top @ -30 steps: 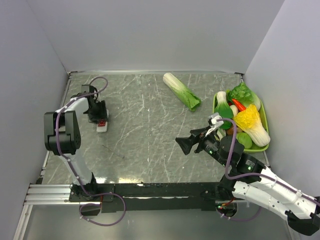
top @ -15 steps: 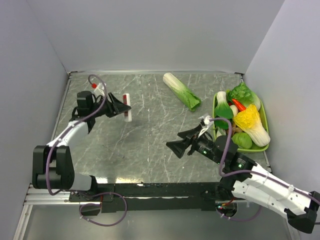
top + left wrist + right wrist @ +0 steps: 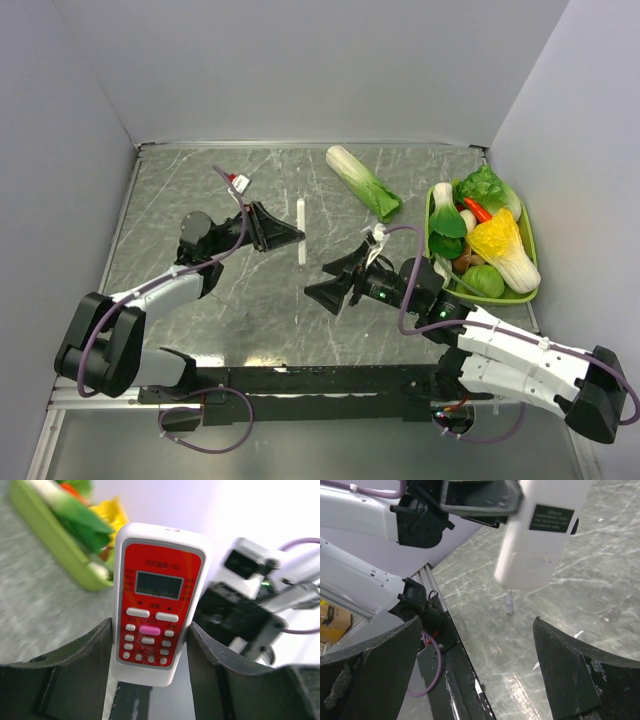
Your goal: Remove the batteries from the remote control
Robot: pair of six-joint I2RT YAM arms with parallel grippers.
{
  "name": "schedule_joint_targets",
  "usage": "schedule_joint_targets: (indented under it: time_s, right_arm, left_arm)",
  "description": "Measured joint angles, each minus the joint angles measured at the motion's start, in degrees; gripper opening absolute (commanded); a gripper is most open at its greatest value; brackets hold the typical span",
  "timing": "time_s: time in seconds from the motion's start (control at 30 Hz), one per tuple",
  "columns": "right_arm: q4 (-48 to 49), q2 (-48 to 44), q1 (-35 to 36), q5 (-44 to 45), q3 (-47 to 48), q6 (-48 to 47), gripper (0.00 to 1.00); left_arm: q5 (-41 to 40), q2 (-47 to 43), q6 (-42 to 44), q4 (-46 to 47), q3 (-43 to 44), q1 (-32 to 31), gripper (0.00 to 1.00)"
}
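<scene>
The left claw (image 3: 296, 237) has lifted the remote control (image 3: 302, 215) off the table (image 3: 250, 295) and squeezes it, up in the middle. The right claw (image 3: 318, 282), wide open and empty, has moved close, ready to take hold of the remote.

both arms are built of glossy white shells and chunky black joint housings, alike on the left arm (image 3: 150, 291) and the right arm (image 3: 520, 362). a thin purple cable (image 3: 401, 303) runs in loose loops along each, and another coils by the left base. the left gripper (image 3: 298, 236) and right gripper (image 3: 318, 281) are black, with broad wedge-shaped fingers (image 3: 370, 677) of matte dark plastic (the right pair scuffed with pale flecks). a small green light (image 3: 265, 583) glows on the right wrist.
</scene>
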Motion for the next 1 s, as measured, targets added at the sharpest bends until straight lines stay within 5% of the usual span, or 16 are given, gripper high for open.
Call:
schedule_joint_targets:
  time_s: [0.17,0.4,0.6,0.8,1.0]
  right_arm:
    - [2.9,1.4,0.0,-0.7,0.0,0.6,0.99]
    - [5.1,1.6,0.0,-1.0,0.0,0.9,0.94]
    - [5.0,2.8,0.0,-0.2,0.1,1.7,0.64]
    - [7.4,1.6,0.0,0.1,-1.6,2.1,0.59]
    - [11.1,-1.6,0.1,0.3,-4.9,2.3,0.40]
  left_arm:
    - [-0.1,0.3,-5.7,10.1,0.0,-3.2,0.23]
    - [0.0,0.4,-6.0,12.2,0.0,-6.6,0.23]
    - [-0.3,-0.5,-6.0,12.3,-0.8,-7.9,0.22]
    - [-1.2,-1.4,-6.5,13.7,-1.5,-9.2,0.24]
    - [-2.0,-2.9,-6.2,13.0,-1.9,-10.3,0.28]
